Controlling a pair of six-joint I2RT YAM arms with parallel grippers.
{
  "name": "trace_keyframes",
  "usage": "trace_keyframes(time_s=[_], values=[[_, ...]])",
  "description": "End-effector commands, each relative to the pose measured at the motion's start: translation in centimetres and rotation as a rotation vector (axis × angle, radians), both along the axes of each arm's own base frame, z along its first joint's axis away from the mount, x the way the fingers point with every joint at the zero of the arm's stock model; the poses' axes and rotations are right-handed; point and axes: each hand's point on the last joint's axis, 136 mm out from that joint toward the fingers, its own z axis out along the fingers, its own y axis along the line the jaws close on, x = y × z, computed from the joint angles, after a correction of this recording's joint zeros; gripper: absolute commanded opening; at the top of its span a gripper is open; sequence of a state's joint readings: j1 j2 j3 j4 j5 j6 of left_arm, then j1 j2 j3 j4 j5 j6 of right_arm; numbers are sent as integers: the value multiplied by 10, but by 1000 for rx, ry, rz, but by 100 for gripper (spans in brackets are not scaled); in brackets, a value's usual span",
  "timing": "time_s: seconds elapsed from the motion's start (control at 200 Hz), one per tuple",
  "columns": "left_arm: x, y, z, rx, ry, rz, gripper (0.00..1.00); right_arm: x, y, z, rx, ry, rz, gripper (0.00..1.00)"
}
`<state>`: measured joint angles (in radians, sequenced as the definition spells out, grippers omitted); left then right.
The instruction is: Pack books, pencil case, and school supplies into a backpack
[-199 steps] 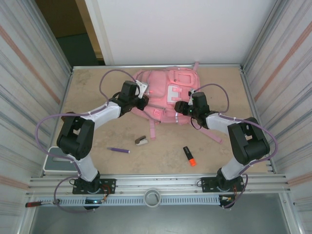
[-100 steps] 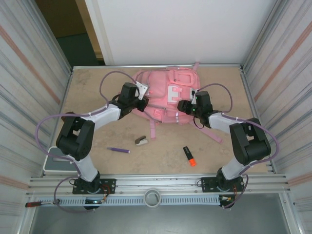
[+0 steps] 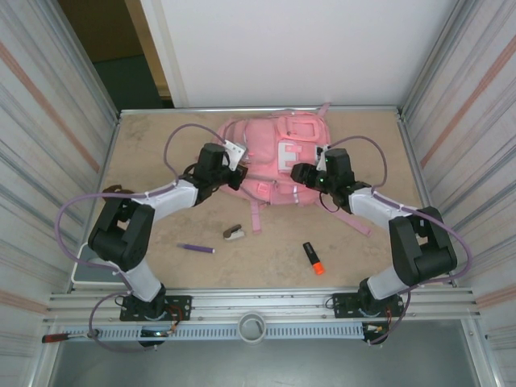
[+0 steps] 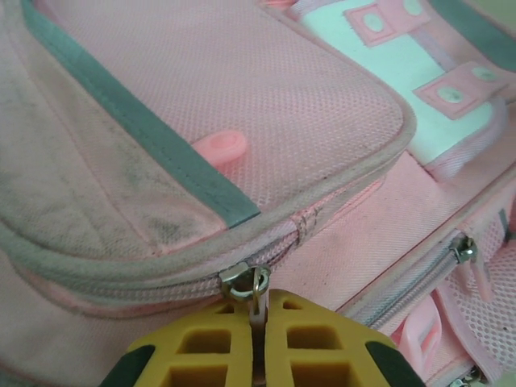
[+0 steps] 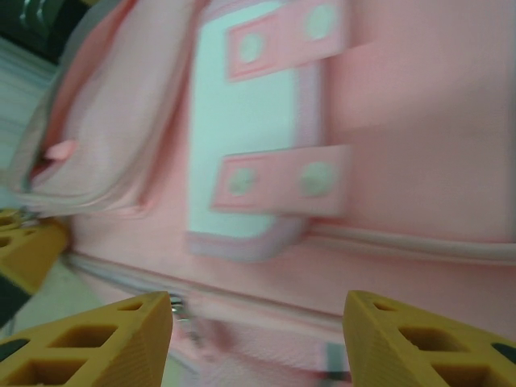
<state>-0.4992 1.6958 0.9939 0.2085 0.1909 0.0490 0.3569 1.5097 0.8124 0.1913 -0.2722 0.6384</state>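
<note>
From above, the backpack (image 3: 274, 153) lies flat, front up, at the far middle of the table (image 3: 153, 145). The left gripper (image 3: 237, 177) is on its left edge and the right gripper (image 3: 299, 172) on its right front. The pen (image 3: 196, 248), stapler piece (image 3: 234, 233) and highlighter (image 3: 313, 258) lie on the table nearer the arm bases, well apart from the pack.

At the left wrist, the yellow fingers are clamped on the zip pull (image 4: 256, 284) of a pocket whose zip is closed.

At the right wrist, the jaws stand apart with nothing between them, hovering over the white patch (image 5: 242, 121).

The step looks like opening this zip. It should go best if the left arm draws the pull along the curve of the track, not away from it. The right gripper should pin the fabric so the pack does not slide.

Against a second ago, the right gripper has risen a little over the pack and the left fingers have closed. The loose supplies have not moved.
</note>
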Motion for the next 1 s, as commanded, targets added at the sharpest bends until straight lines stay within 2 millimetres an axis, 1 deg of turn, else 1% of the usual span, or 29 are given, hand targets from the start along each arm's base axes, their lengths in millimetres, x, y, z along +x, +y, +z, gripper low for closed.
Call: trace_keyframes(time_s=[0.0, 0.085, 0.135, 0.225, 0.421, 0.571, 0.706, 0.741, 0.852, 0.997], values=[[-15, -21, 26, -66, -47, -90, 0, 4, 31, 29, 90, -9, 44, 55], [-21, -25, 28, -89, -57, -115, 0, 9, 45, 33, 124, 12, 47, 53], [-22, -24, 28, -90, -67, -116, 0, 12, 54, 33, 140, 25, 50, 52], [-23, -23, 25, -81, -66, -120, 0, 20, 63, 27, 150, 58, 30, 50], [-25, -21, 19, -77, -63, -128, 0, 37, 64, 2, 142, 117, -34, 50], [-25, -19, 15, -67, -72, -131, 0, 48, 76, -5, 161, 131, -16, 50], [-24, -15, 12, -34, -78, -122, 0, 52, 79, -11, 159, 142, -10, 44], [-24, -14, 11, -25, -79, -119, 0, 53, 79, -13, 158, 144, -9, 41], [-20, -8, 9, 1, -89, -88, 0, 53, 77, -16, 148, 147, -5, 21], [-13, 7, 8, 65, -104, -13, 0, 53, 61, -13, 124, 129, -23, 1]])
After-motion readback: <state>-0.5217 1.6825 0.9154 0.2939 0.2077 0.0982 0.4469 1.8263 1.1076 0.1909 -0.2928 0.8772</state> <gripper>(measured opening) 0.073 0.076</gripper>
